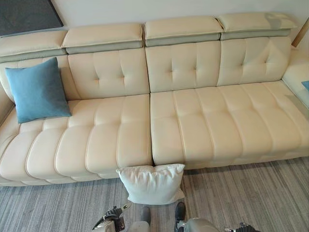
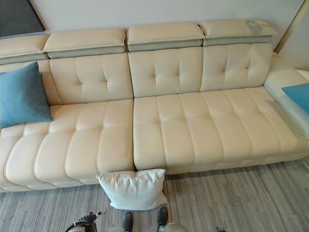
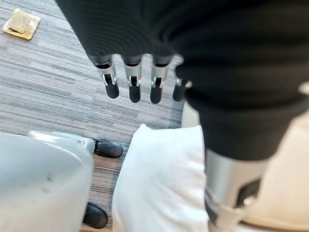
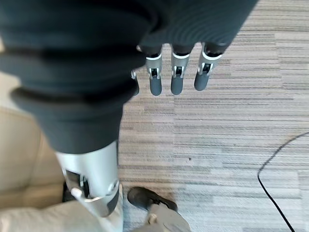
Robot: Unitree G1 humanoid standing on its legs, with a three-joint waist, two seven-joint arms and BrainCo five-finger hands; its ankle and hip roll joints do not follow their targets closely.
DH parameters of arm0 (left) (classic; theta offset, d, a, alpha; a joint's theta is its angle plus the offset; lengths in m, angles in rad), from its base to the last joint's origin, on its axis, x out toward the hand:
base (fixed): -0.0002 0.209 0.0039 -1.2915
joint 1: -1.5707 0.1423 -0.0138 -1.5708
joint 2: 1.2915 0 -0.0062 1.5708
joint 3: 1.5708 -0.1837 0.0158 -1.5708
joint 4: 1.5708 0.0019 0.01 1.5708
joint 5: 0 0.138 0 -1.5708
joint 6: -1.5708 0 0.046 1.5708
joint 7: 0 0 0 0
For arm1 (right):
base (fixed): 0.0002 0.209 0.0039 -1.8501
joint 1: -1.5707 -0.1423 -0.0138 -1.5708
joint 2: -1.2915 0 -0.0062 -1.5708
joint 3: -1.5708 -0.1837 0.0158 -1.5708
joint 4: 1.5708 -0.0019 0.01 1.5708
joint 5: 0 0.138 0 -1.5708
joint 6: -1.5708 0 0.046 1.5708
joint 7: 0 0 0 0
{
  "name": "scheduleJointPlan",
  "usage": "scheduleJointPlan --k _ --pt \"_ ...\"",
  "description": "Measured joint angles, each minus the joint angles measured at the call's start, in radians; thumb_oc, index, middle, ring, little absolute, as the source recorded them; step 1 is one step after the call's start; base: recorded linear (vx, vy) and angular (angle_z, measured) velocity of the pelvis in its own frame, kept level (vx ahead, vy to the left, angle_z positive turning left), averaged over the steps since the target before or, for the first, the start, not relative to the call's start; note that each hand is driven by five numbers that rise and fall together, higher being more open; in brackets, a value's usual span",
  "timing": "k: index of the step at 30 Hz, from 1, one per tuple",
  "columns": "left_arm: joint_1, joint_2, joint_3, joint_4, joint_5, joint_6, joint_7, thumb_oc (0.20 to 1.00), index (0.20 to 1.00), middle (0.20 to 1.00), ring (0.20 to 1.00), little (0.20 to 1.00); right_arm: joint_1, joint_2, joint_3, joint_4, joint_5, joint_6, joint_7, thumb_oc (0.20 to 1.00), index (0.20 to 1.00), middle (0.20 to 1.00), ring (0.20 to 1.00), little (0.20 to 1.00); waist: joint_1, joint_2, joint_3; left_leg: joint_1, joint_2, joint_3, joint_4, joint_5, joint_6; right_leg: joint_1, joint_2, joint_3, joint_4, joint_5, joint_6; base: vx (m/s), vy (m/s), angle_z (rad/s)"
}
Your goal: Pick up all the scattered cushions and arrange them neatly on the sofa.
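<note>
Grey striped carpet [image 1: 251, 193], pale wall [image 1: 145, 9]

Right hand [image 4: 176, 72], fingers straight, above striped carpet [image 4: 227, 145].

Living room, cream sofa [image 1: 159, 111], blue cushion [image 1: 37, 90], carpet [image 1: 251, 198]

Cream tufted sofa [image 1: 193, 121], long, headrest pads along top of backrest. Blue cushion [image 1: 37, 91] on seat at sofa's left end, upright, leaning on backrest. Second blue cushion [image 2: 297, 96] on side section at right end, lying flat, partly cut off by view edge. Grey striped carpet floor [image 1: 251, 193] in front. White cushion [image 1: 152, 183] on floor, touching sofa's front edge, near seam between seats. Small tan square item [image 3: 21, 23] flat on floor, apart from white cushion.
</note>
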Motion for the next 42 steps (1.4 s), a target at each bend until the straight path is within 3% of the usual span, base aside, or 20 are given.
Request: scheduleJointPlan --k 3,6,9,15,19,20,23,29,33,35,38,40,41,42 --pt "0.005 0.022 -0.002 0.007 0.013 0.001 0.001 1.000 1.000 1.000 1.000 1.000 -0.018 0.001 0.003 -0.018 -0.017 0.005 -0.001 1.000 1.000 1.000 1.000 1.000 0.003 -0.005 -0.003 -0.008 -0.024 0.027 0.000 -0.002 0.045 -0.021 -0.023 0.025 0.000 0.018 0.025 -0.01 0.102 -0.21" --pt "-0.014 0.066 -0.002 0.004 0.042 -0.001 0.012 1.000 1.000 1.000 1.000 1.000 -0.083 0.002 0.033 -0.038 -0.017 0.004 -0.005 1.000 1.000 1.000 1.000 1.000 0.003 -0.014 -0.002 -0.053 -0.044 0.049 0.002 0.018 0.068 -0.071 -0.044 0.032 0.000 0.043 0.049 -0.09 0.058 -0.11" --pt "-0.084 0.099 -0.019 0.003 0.042 -0.009 0.026 1.000 1.000 1.000 1.000 1.000 -0.166 -0.004 0.039 -0.059 -0.015 0.003 -0.022 1.000 1.000 1.000 1.000 1.000 0.007 -0.015 0.027 -0.104 -0.056 0.053 0.007 0.039 0.084 -0.122 -0.056 0.040 0.006 0.084 0.042 -0.22 0.085 -0.02" --pt "-0.377 0.201 -0.086 0.016 0.040 -0.037 0.099 1.000 1.000 1.000 1.000 1.000 -0.484 -0.092 0.065 -0.089 0.067 -0.033 -0.105 1.000 1.000 1.000 1.000 1.000 0.003 -0.003 0.185 -0.318 -0.074 0.054 0.009 0.089 0.074 -0.343 -0.071 0.054 0.017 0.133 0.060 -0.12 0.041 0.00" --pt "-0.566 0.287 -0.175 0.001 0.058 -0.052 0.177 1.000 1.000 1.000 1.000 1.000 -0.670 -0.138 0.028 -0.088 0.175 -0.070 -0.196 1.000 1.000 1.000 1.000 1.000 0.000 0.008 0.271 -0.508 -0.063 0.048 0.115 0.082 0.075 -0.513 -0.073 0.054 0.088 0.118 0.038 -0.04 0.051 0.06" --pt "-0.628 0.314 -0.173 -0.018 0.082 -0.058 0.203 1.000 1.000 1.000 1.000 1.000 -0.730 -0.156 0.031 -0.108 0.207 -0.087 -0.220 1.000 1.000 1.000 1.000 1.000 -0.002 0.016 0.324 -0.564 -0.062 0.050 0.149 0.082 0.075 -0.570 -0.077 0.053 0.128 0.131 0.039 -0.02 0.048 0.01" --pt "-0.710 0.333 -0.192 -0.053 0.082 -0.078 0.253 1.000 1.000 1.000 1.000 1.000 -0.794 -0.153 0.037 -0.147 0.273 -0.119 -0.242 1.000 1.000 1.000 1.000 1.000 -0.003 0.014 0.345 -0.702 -0.055 0.049 0.226 0.072 0.086 -0.706 -0.080 0.059 0.199 0.126 0.018 0.02 0.049 -0.02" --pt "-0.884 0.321 -0.238 -0.122 0.080 -0.107 0.351 1.000 1.000 1.000 1.000 1.000 -0.957 -0.131 0.159 -0.302 0.301 -0.165 -0.299 1.000 1.000 1.000 1.000 1.000 -0.005 0.009 0.344 -0.966 -0.051 0.053 0.386 0.031 0.102 -0.982 -0.098 0.080 0.375 0.084 0.004 0.03 0.055 -0.01" --pt "-1.043 0.265 -0.299 -0.107 0.070 -0.116 0.453 1.000 1.000 1.000 1.000 1.000 -1.141 -0.101 0.244 -0.318 0.299 -0.193 -0.320 1.000 1.000 1.000 1.000 1.000 0.005 0.004 0.343 -1.119 -0.051 0.048 0.499 0.009 0.106 -1.130 -0.116 0.082 0.485 0.064 -0.009 0.05 0.051 0.07" --pt "-1.070 0.275 -0.335 -0.126 0.071 -0.119 0.476 1.000 1.000 1.000 1.000 1.000 -1.187 -0.096 0.262 -0.288 0.302 -0.189 -0.369 1.000 1.000 1.000 1.000 1.000 0.009 0.002 0.341 -1.169 -0.058 0.048 0.541 -0.003 0.108 -1.188 -0.131 0.085 0.548 0.035 -0.001 0.08 0.056 0.17" --pt "-1.067 0.295 -0.309 -0.231 0.059 -0.155 0.487 1.000 1.000 1.000 1.000 1.000 -1.214 -0.130 0.271 -0.301 0.289 -0.234 -0.385 1.000 1.000 1.000 1.000 1.000 0.008 -0.004 0.336 -1.265 -0.068 0.042 0.595 -0.025 0.112 -1.283 -0.147 0.093 0.594 0.005 0.013 0.08 0.037 0.07" --pt "-1.066 0.294 -0.258 -0.304 0.026 -0.187 0.505 1.000 1.000 1.000 1.000 1.000 -1.263 -0.134 0.265 -0.312 0.288 -0.242 -0.399 1.000 1.000 1.000 1.000 1.000 0.016 -0.005 0.336 -1.315 -0.064 0.031 0.579 -0.035 0.112 -1.340 -0.144 0.091 0.610 -0.033 0.075 0.06 0.003 -0.18" --pt "-1.069 0.285 -0.238 -0.342 -0.007 -0.210 0.509 1.000 1.000 1.000 1.000 1.000 -1.285 -0.134 0.258 -0.314 0.288 -0.250 -0.414 1.000 1.000 1.000 1.000 1.000 0.021 -0.007 0.335 -1.348 -0.063 0.035 0.593 -0.033 0.113 -1.401 -0.147 0.125 0.762 -0.094 0.040 0.04 -0.008 0.04" --pt "-1.071 0.281 -0.238 -0.364 -0.021 -0.223 0.509 1.000 1.000 1.000 1.000 1.000 -1.289 -0.134 0.243 -0.315 0.288 -0.254 -0.425 1.000 1.000 1.000 1.000 1.000 0.009 -0.009 0.334 -1.367 -0.073 0.041 0.603 -0.033 0.113 -1.395 -0.165 0.154 0.821 -0.142 0.049 0.05 0.000 0.28"
